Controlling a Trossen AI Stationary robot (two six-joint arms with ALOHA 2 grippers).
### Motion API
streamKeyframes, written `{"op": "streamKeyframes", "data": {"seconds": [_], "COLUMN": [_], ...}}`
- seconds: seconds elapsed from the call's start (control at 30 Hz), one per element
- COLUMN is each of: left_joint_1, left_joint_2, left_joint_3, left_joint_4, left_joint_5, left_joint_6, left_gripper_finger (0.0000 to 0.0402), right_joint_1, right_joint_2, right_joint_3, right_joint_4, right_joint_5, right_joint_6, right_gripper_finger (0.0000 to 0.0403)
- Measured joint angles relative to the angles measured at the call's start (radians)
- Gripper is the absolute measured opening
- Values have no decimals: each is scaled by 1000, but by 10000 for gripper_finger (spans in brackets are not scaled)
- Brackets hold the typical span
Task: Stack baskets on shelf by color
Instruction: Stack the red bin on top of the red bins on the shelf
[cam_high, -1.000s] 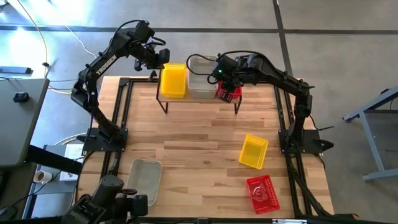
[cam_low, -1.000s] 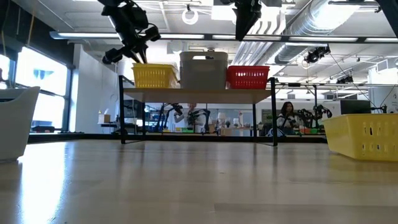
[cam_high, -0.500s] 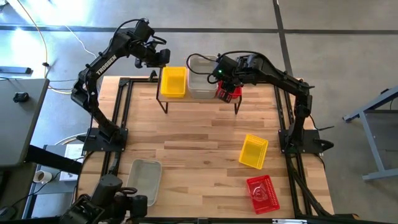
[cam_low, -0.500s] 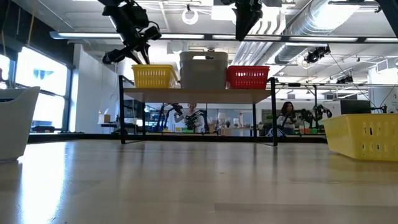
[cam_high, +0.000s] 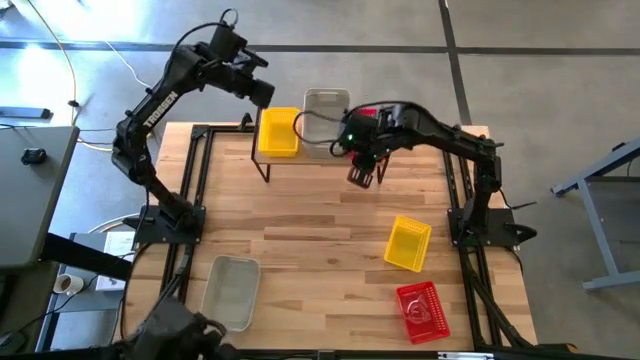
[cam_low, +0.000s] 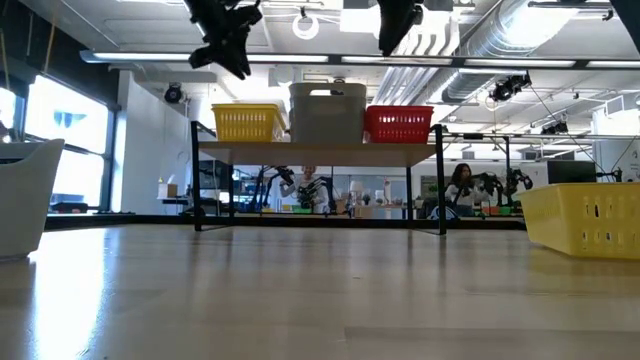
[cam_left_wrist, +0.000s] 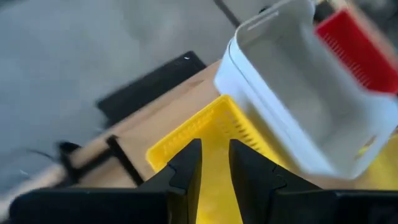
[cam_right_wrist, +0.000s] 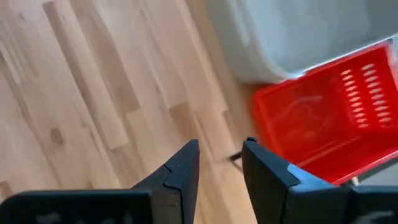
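Both arms have come off the shelf (cam_high: 320, 160) since a second ago. The right gripper (cam_high: 361, 178), which was directly over the red basket at the shelf's right end, now hangs in front of the shelf over bare worktop (cam_high: 300, 225); its fingers stand a narrow gap apart and hold nothing. The left gripper (cam_high: 262, 92), which was at the yellow basket's rim, has lifted up and away behind it; fingers likewise slightly parted and empty.

Judgement: one placing round looks finished, and both arms are free to fetch.

On the shelf, side by side in a row and touching or nearly so:
- yellow basket on shelf (cam_low: 247, 122), left end, mesh walls, upright
- grey-white basket on shelf (cam_low: 327, 112), middle, taller than its neighbours in the low view, which could mean a nested stack; count cannot be told
- red basket on shelf (cam_low: 399, 123), right end, mesh walls, upright

On the worktop, well apart from the shelf:
- loose yellow basket (cam_high: 408, 243), right of centre, slightly turned
- loose red basket (cam_high: 423, 311), near the front right corner
- loose grey-white basket (cam_high: 231, 290), front left

How many baskets sit nested in the yellow and red stacks cannot be told either. Judged roughly two-thirds along, with one of each colour left.
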Motion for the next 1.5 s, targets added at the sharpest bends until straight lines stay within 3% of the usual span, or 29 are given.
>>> {"op": "streamKeyframes", "data": {"seconds": [0.13,0.63,0.87,1.23,1.5], "left_joint_1": [-71,-143,-182,-254,-335], "left_joint_2": [-17,-82,-100,-132,-131], "left_joint_3": [0,0,0,-1,-1], "left_joint_4": [-31,-125,-156,-174,-149], "left_joint_5": [-125,-43,21,21,15], "left_joint_6": [107,238,290,229,83], "left_gripper_finger": [73,73,73,73,73], "right_joint_1": [46,295,426,672,874], "right_joint_2": [-1,-4,-4,-78,-207], "right_joint_3": [-71,-309,-411,-581,-747], "right_joint_4": [0,0,-1,22,238], "right_joint_5": [12,-104,-187,-312,-374], "right_joint_6": [83,417,441,470,563], "right_gripper_finger": [108,108,108,108,108]}}
